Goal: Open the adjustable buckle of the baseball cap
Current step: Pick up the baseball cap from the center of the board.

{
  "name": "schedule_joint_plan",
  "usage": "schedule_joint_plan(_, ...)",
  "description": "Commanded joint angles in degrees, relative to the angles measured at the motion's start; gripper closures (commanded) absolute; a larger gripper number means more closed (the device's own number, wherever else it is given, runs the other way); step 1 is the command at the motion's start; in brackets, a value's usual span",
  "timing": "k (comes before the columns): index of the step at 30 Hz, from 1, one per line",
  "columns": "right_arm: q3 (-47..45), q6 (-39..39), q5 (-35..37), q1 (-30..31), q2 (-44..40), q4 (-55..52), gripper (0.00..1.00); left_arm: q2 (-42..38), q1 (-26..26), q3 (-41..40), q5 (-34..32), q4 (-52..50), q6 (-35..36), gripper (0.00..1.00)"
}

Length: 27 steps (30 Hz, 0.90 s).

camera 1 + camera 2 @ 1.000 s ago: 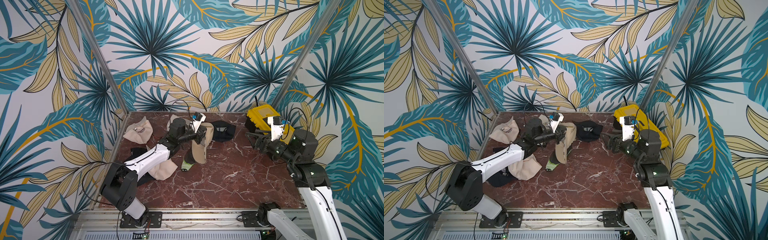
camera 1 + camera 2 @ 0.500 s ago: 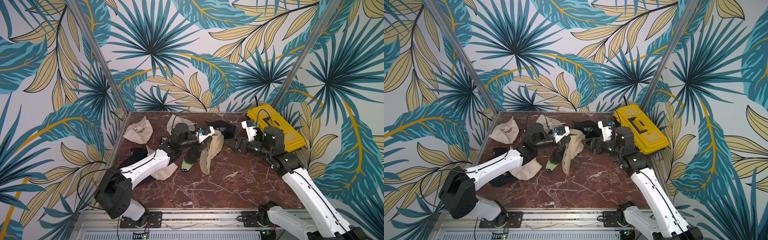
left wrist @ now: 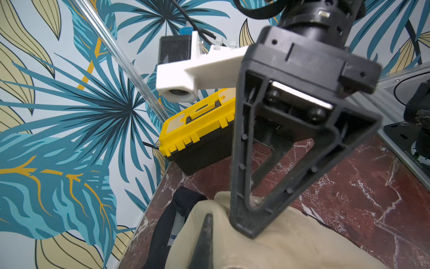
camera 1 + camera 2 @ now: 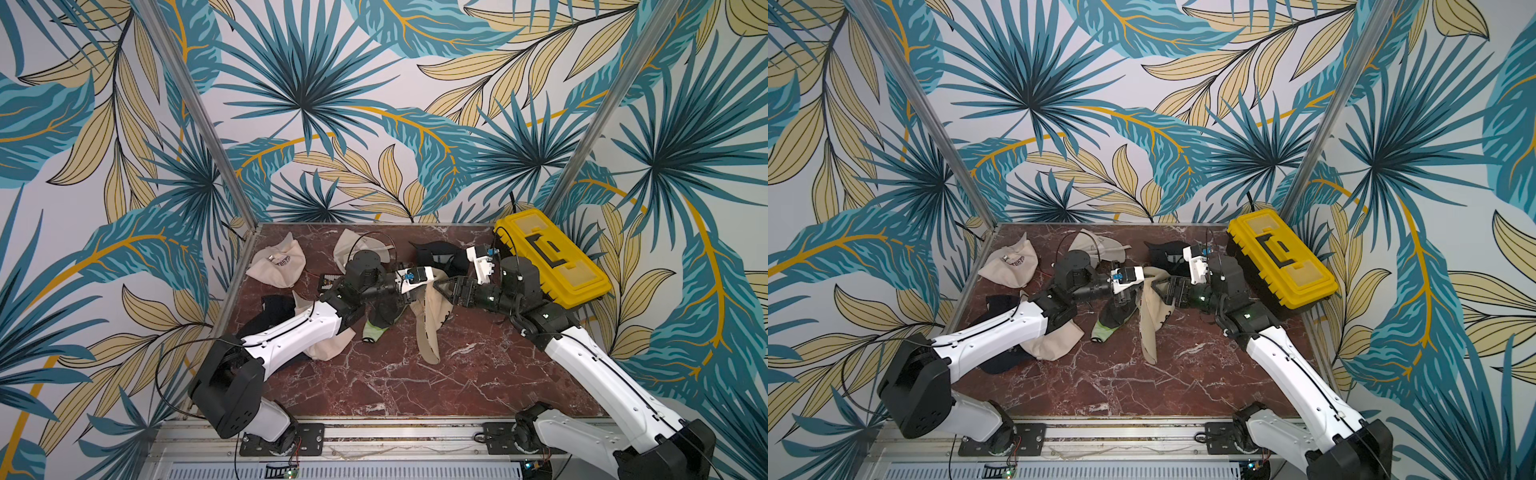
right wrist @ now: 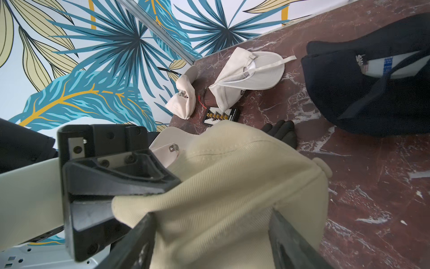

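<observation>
Left gripper (image 4: 410,292) pinches the cream corduroy baseball cap (image 4: 430,322), which hangs over mid-table. Right gripper (image 4: 440,286) is wide, its jaws straddling the crown. Step: securing a second grip. The buckle is not clearly seen. Next: locate the strap and pinch beside the buckle.

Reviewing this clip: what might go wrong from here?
1. The right gripper stands open astride the crown of the cream corduroy cap; no buckle shows there, so closing may only bunch fabric.
2. The left gripper pinches just a fold of the cloth; a tug might pull the cap free.
</observation>
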Motion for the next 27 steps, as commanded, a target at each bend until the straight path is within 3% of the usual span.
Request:
schedule_joint_plan(1,-1.8,4.0,0.1,0.3,2.1,6.4,0.36,-2.0,-0.6,0.9,1.1,1.6,1.3,1.00)
schedule_joint_plan(6,-2.8,5.1,-2.2,0.3,3.4,9.5,0.88,-2.1,-0.6,1.6,-2.0,1.7,0.1,1.00)
schedule_joint_plan(8,-3.1,4.7,-2.5,0.2,3.0,10.1,1.00,-2.3,-0.7,1.6,-3.2,1.7,-0.3,1.00)
schedule_joint_plan(16,0.3,-6.9,-0.2,0.1,0.8,7.7,1.00,-4.6,-0.7,-0.8,-10.9,1.7,-5.0,0.94)
schedule_joint_plan(17,1.3,-9.5,-1.0,0.2,0.8,6.8,1.00,-4.9,-0.6,-1.0,-12.1,1.7,-5.5,0.85)
schedule_joint_plan(18,1.8,-11.8,-1.2,0.2,0.5,6.4,1.00,-5.0,-0.7,-1.2,-13.1,1.7,-5.7,0.69)
schedule_joint_plan(23,0.5,-21.1,-1.5,-0.4,-2.1,8.6,1.00,-5.8,-0.6,-3.2,-16.7,1.7,-7.8,0.24)
schedule_joint_plan(25,-0.3,-23.9,-1.5,-0.8,-2.9,9.8,1.00,-6.3,-0.6,-4.3,-20.1,1.7,-9.4,0.17)
schedule_joint_plan(27,-0.3,-26.5,-1.5,-1.6,-3.2,10.2,1.00,-6.9,-0.4,-5.8,-26.5,1.8,-11.7,0.16)
